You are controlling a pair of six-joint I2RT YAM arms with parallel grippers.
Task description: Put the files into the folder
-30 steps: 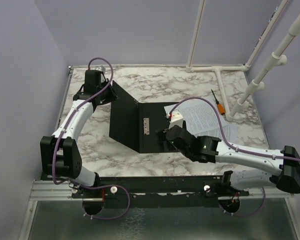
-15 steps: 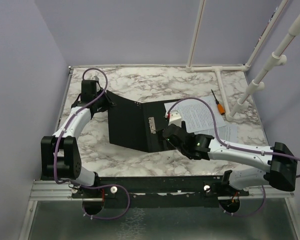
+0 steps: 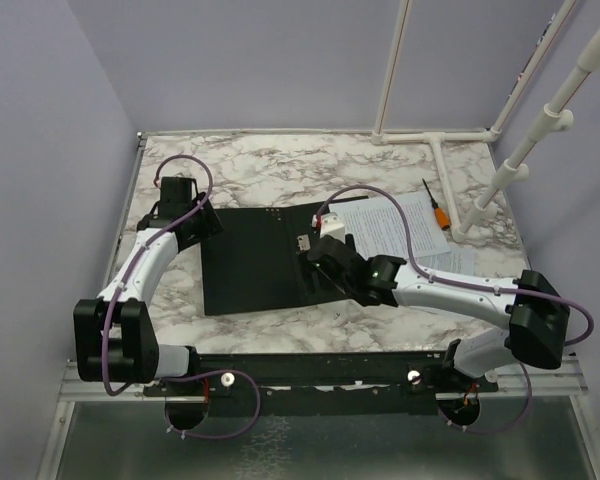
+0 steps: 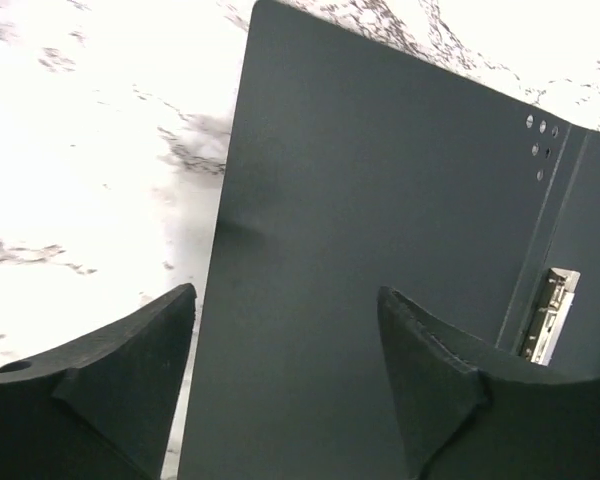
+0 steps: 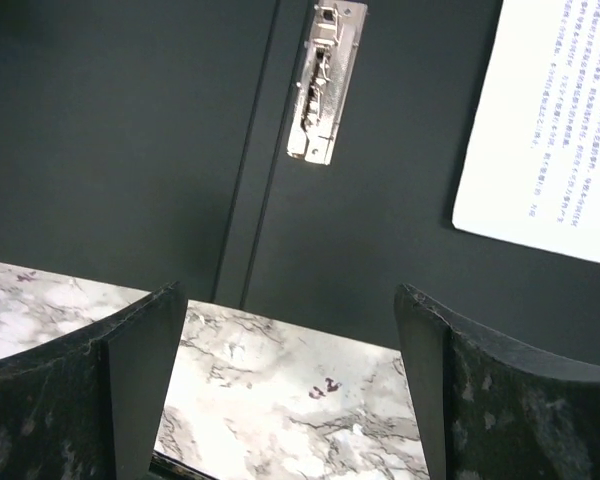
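The folder (image 3: 250, 265) lies open and flat on the marble table, black inner faces up, with its metal clip (image 5: 323, 85) by the spine. My left gripper (image 3: 202, 228) is open above the folder's left flap (image 4: 380, 200) near its far left corner, nothing between its fingers (image 4: 120, 370). My right gripper (image 3: 308, 262) is open over the near edge of the folder's right half, and bare table shows between its fingers (image 5: 450, 380). The files (image 3: 395, 225), white printed sheets, lie right of the folder, and one corner (image 5: 555, 130) overlaps its right face.
An orange-handled screwdriver (image 3: 435, 205) lies at the back right beside the sheets. A white pipe frame (image 3: 435, 140) stands along the back right of the table. Purple walls close in the left and back sides.
The folder's left cover, held raised by my left gripper, has dropped flat. The left gripper has opened and let it go. My right arm has shifted left over the folder.
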